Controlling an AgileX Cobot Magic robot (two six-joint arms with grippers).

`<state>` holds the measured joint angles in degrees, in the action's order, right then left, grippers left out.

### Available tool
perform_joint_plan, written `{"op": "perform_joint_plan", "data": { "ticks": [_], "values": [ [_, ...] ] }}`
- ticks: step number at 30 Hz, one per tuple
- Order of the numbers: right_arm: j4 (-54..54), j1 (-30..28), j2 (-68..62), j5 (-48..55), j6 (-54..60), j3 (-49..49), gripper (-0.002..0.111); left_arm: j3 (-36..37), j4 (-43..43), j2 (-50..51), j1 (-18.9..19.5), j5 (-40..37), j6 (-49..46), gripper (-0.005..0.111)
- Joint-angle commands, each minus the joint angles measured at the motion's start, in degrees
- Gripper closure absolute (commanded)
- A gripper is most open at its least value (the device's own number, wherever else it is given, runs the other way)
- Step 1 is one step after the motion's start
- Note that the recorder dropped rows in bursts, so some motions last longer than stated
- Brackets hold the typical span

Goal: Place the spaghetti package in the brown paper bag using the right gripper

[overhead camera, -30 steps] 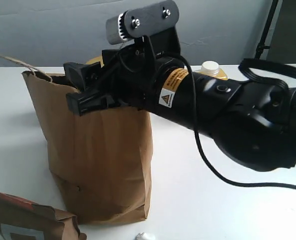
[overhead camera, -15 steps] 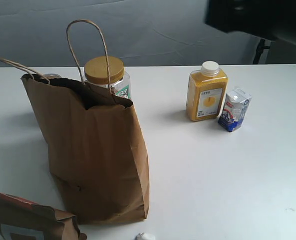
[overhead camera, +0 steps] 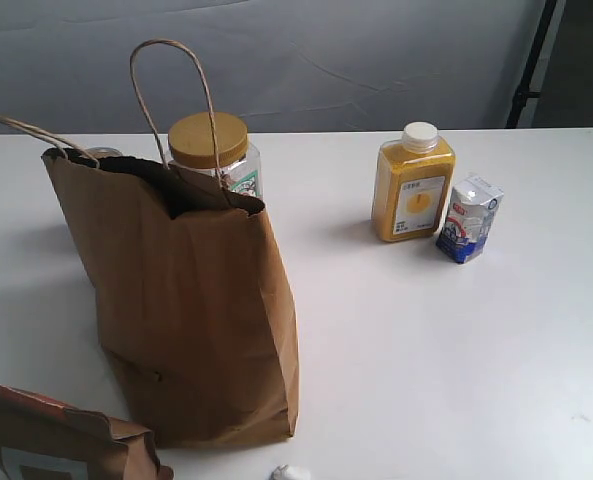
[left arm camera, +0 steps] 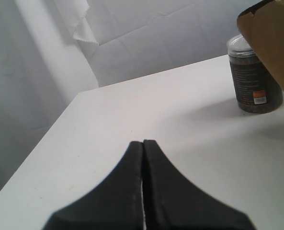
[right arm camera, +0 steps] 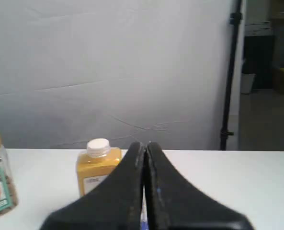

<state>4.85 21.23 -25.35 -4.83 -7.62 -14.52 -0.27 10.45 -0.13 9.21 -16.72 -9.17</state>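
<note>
- Exterior view: the brown paper bag (overhead camera: 196,320) stands upright at the left of the frame on the white counter (overhead camera: 456,350). Its mouth is open and one cord handle loops up. Neither arm appears in this frame.
- The spaghetti package shows in no view. It is not on the counter and not in either pincer. The bag's mouth is dark and its inside is hidden, so I cannot tell whether the packet lies within.
- The right pincer (right arm camera: 145,146) has its fingers pressed together with nothing between them. The left pincer (left arm camera: 142,143) is likewise closed tight and empty.
- Step, as I judge it: with the packet off the counter and the right pincer empty and away from the bag, the drop looks done and the task is at its end.
- The next move calls for little more than keeping the right arm clear of the handles. If the packet is not inside after all, it must first be found, and the pincer opened for it.
- Only the exterior view shows the whole bag. It also shows a yellow-lidded jar (overhead camera: 216,150) just behind the bag, and an orange juice bottle (overhead camera: 413,185) touching a small milk carton (overhead camera: 469,218) right of centre. A printed brown paper item (overhead camera: 56,440) sits in the lower left corner.
- Only the left wrist view shows a dark-filled clear jar (left arm camera: 254,76) plainly, just beside a corner of the bag. The exterior view all but hides it.
- The right wrist view faces the juice bottle, the grey backdrop and a black stand (right arm camera: 230,72). It shows no bag.
</note>
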Motion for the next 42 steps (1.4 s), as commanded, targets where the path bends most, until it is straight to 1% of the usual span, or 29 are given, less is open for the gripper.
{"op": "perform_joint_plan", "data": {
  "ticks": [1, 6, 8, 9, 17, 42],
  "values": [
    [-1.46, -4.52, 7.03, 0.00, 1.97, 6.74, 0.108, 0.27, -0.26, 0.13, -0.10, 0.31, 0.21, 0.107],
    [-1.46, -5.40, 14.38, 0.00, 4.26, 14.52, 0.108, 0.27, -0.26, 0.13, -0.10, 0.31, 0.21, 0.107],
    [-2.13, -5.40, 16.67, 1.74, 4.69, 14.52, 0.108, 0.27, -0.26, 0.13, -0.10, 0.31, 0.21, 0.107],
    [-2.13, -5.40, 17.87, 6.02, 4.69, 14.52, 0.108, 0.27, -0.26, 0.13, -0.10, 0.31, 0.21, 0.107],
    [-5.57, -5.40, 24.94, 13.09, 4.72, 14.52, 0.108, 0.27, -0.26, 0.13, -0.10, 0.31, 0.21, 0.107],
    [-4.39, -5.28, 25.35, 12.54, 4.51, 14.52, 0.108, 0.27, -0.26, 0.13, -0.10, 0.31, 0.21, 0.107]
  ]
}}
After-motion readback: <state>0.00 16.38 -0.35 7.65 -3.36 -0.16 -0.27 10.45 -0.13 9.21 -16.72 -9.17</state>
